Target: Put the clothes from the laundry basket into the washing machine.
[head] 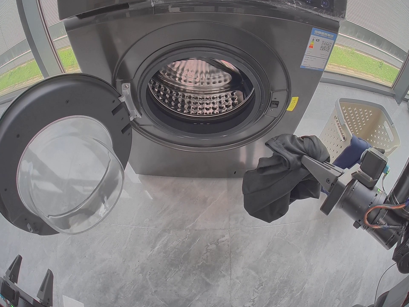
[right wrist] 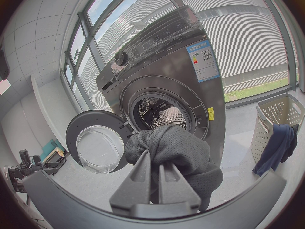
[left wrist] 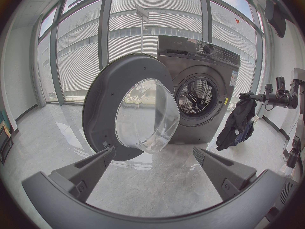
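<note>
The left gripper (head: 30, 278) sits low and well out in front of the washing machine (head: 98, 43), off its left side, with its fingers spread and nothing between them. The door (head: 64, 103) stands swung wide open to the machine's left, its glass bowl facing outward. The drum opening (head: 200, 90) is unobstructed, and no clothes can be seen inside it.

In front of the machine's lower right corner hangs a dark grey garment (head: 277, 175). It is bunched at the top and droops straight down, so its long axis is vertical. The right gripper (head: 309, 162) has its fingers pressed together on that bunched top.

The opening lies up and to the left of this gripper, and most of the cloth hangs below the level of the opening's lower lip. The load probably has to rise before it goes in. The right arm is much the nearer one.

To the machine's right stands the laundry basket (head: 366, 120), with a blue garment (head: 355, 150) draped over its rim.
</note>
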